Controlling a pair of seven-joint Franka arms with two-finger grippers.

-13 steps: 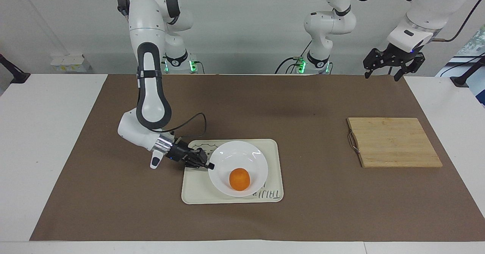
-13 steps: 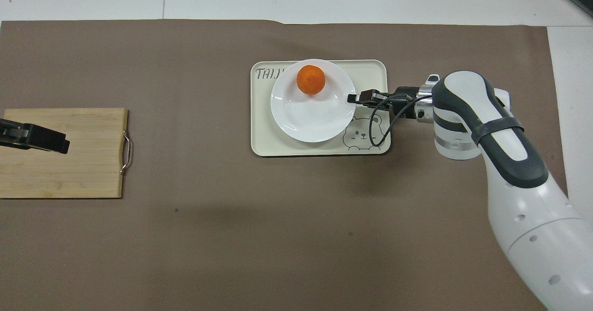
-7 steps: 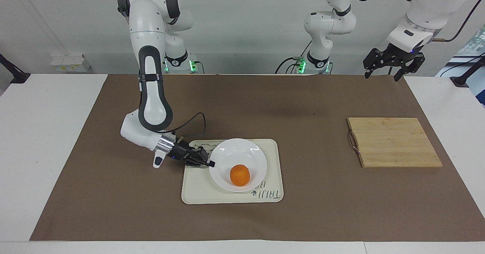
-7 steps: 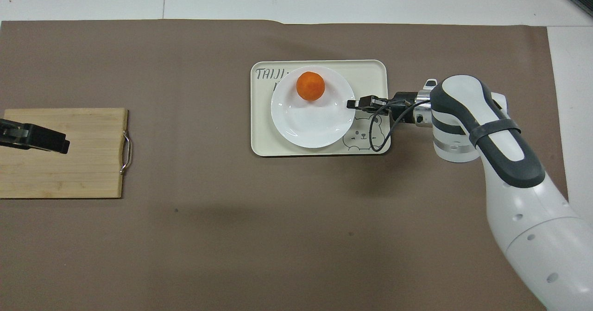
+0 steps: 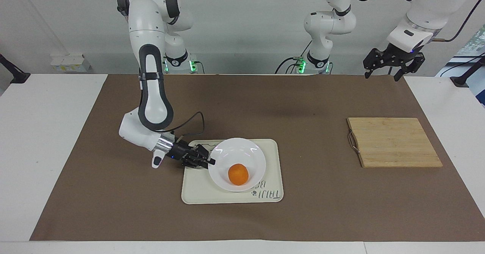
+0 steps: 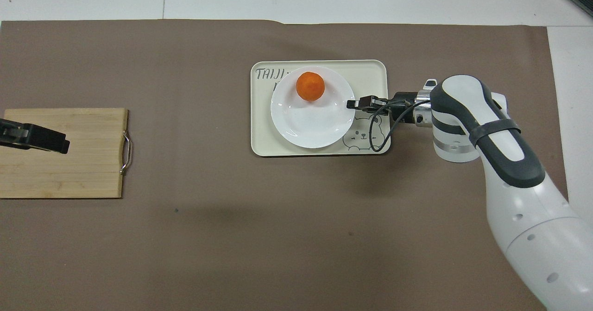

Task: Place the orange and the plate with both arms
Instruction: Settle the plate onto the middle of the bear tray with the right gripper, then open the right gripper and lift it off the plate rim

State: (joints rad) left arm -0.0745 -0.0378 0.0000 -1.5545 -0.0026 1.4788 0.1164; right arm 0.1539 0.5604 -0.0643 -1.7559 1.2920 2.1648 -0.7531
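Since a second ago, plate (image 5: 237,159) has shifted a little toward the robots and lies flat on the cream tray (image 5: 197,191); bear print and lettering on the tray now show more. Right gripper is at plate rim, fingers opening. Orange (image 5: 238,173) sits in plate, on the part farther from the robots. Left gripper (image 5: 394,64) waits raised, fingers spread, above wooden cutting board (image 5: 394,142) at left arm's end.
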